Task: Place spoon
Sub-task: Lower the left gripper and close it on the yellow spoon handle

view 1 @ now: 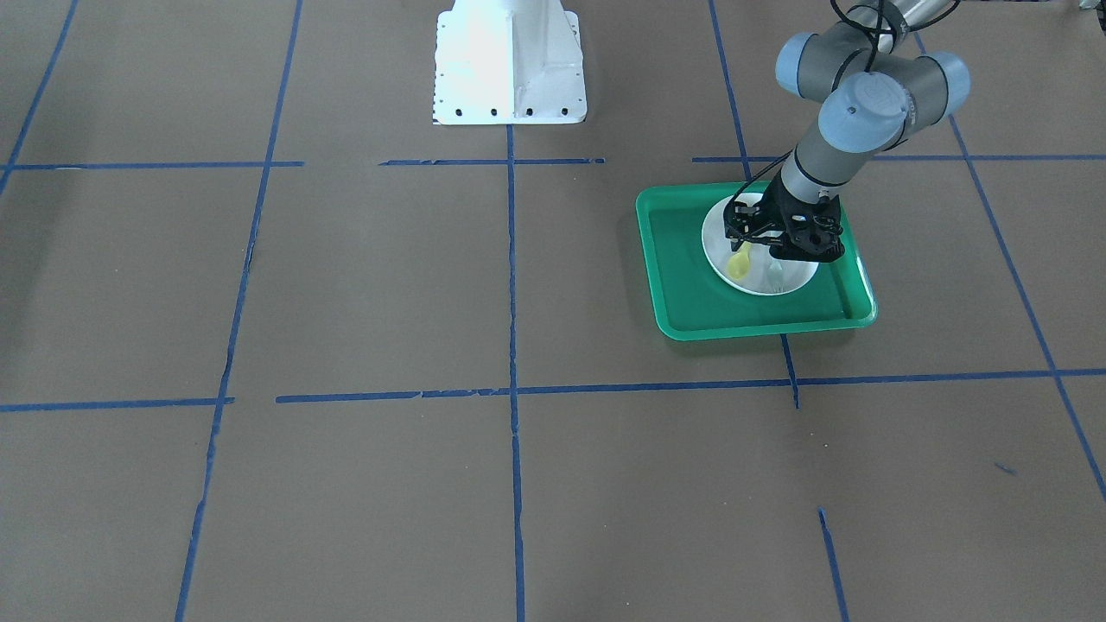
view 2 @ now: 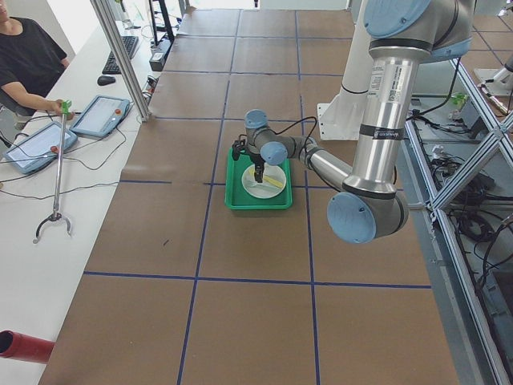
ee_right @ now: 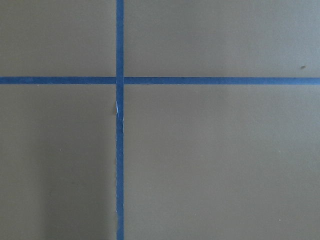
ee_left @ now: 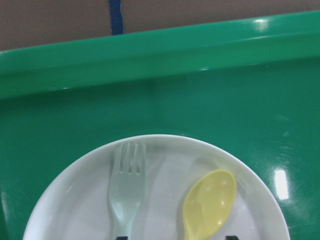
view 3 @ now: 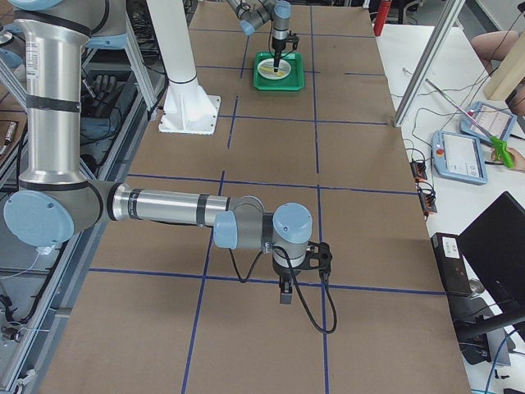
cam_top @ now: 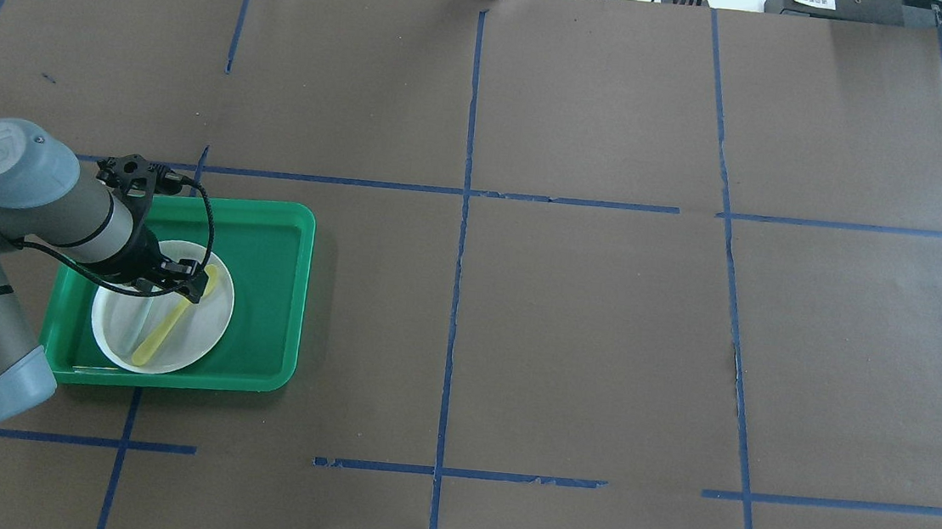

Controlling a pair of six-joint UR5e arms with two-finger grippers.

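The yellow spoon [ee_left: 210,202] lies on a white plate [ee_left: 165,180] inside a green tray [ee_left: 200,100], beside a pale grey-green fork [ee_left: 127,185]. In the overhead view the spoon [cam_top: 167,327] lies diagonally across the plate [cam_top: 206,322]. My left gripper [cam_top: 189,289] hangs just over the spoon's bowl end, jaws open, with the fingertips apart on either side of the handle. It also shows in the front view [view 1: 750,246]. My right gripper [view 3: 284,295] shows only in the exterior right view, high over bare table far from the tray. I cannot tell if it is open or shut.
The tray [cam_top: 265,281] sits at the table's left side in the overhead view. The brown table cover carries blue tape lines [cam_top: 463,213]. The robot's white base [view 1: 510,65] stands at the table's edge. An operator [view 2: 28,56] sits beyond the far side.
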